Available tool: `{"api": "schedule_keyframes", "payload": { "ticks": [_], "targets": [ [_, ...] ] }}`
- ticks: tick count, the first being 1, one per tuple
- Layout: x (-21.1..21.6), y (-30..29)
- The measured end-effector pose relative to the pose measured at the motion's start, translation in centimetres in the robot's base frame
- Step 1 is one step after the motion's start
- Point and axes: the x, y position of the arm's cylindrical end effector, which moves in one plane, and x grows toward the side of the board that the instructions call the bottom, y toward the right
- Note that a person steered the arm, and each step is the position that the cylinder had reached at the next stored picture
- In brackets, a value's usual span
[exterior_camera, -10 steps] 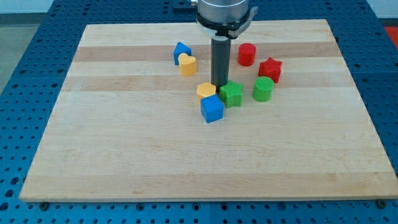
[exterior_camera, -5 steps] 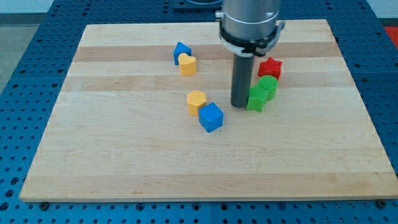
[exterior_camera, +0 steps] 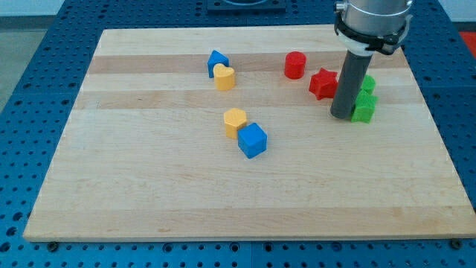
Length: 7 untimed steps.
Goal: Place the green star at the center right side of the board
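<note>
1. My tip (exterior_camera: 343, 116) is sitting down on the worktop (exterior_camera: 149, 193), touching the view's left side of the green star (exterior_camera: 364, 109), toward the view's right half of the board.
2. No jaws on this rig, only a rod, so nothing is spread or pinching; the star is only being pushed.
3. The star is lying near the right edge, slightly above mid-height I'd say, so the goal looks nearly reached.
4. A second green block (exterior_camera: 367, 84), shape unclear behind the rod, is sitting right above the star and touching it; a further push is probably dragging it along too.
5. The red star (exterior_camera: 323, 83) is sitting just left of the rod; any upward sweep is risking a clip.
6. Main risk: pushing too far right and sending the green star off the edge.
7. Off-centre contact on a star point could be spinning it away from the tip.
8. The red cylinder (exterior_camera: 295, 65), blue block (exterior_camera: 216, 59), yellow heart (exterior_camera: 224, 76), yellow block (exterior_camera: 235, 120) and blue cube (exterior_camera: 253, 140) are well apart, not at risk.
</note>
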Motion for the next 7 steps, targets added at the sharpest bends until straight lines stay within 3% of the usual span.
{"api": "schedule_keyframes", "payload": {
  "ticks": [5, 7],
  "targets": [
    [0.0, 3.6],
    [0.0, 2.4]
  ]
}}
